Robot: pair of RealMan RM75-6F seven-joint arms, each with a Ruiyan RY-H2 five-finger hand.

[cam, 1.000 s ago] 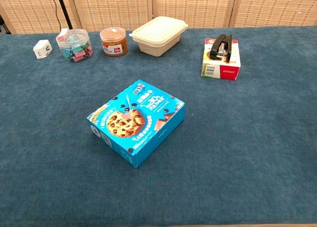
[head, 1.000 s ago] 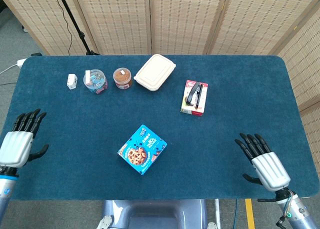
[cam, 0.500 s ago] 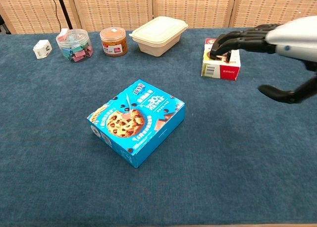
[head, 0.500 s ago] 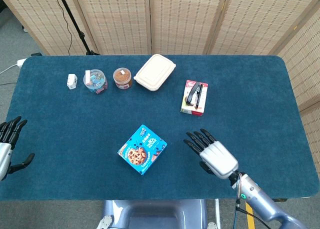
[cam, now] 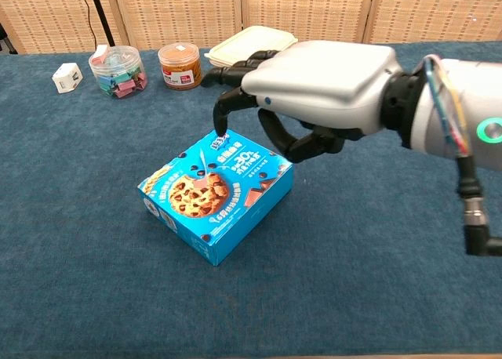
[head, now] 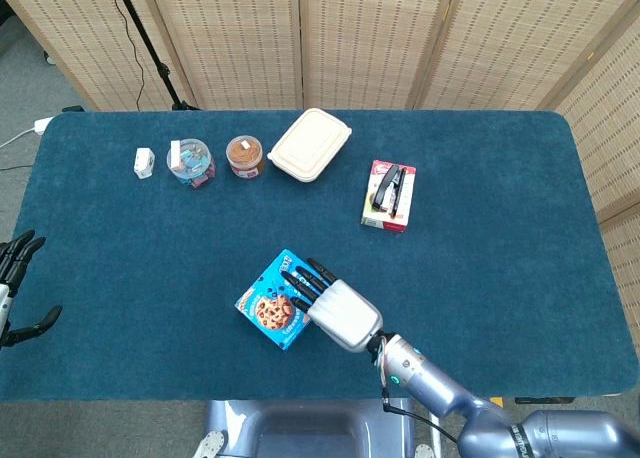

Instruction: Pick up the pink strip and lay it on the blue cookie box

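Over the cookie box (head: 284,300) at mid-table, the right hand (head: 335,306) now hovers with fingers apart and nothing in them, having swept in from the table's right edge within the past second. The left hand (head: 12,278), also spread and empty, has drawn back to the far left edge. No pink strip can be made out loose on the cloth; pink pieces show only inside the clear jar (head: 190,162) at the back, so the reach over the box looks premature. The box is glossy blue card, flat and square; the cloth (head: 480,248) is napped teal felt; the jar is round clear plastic.
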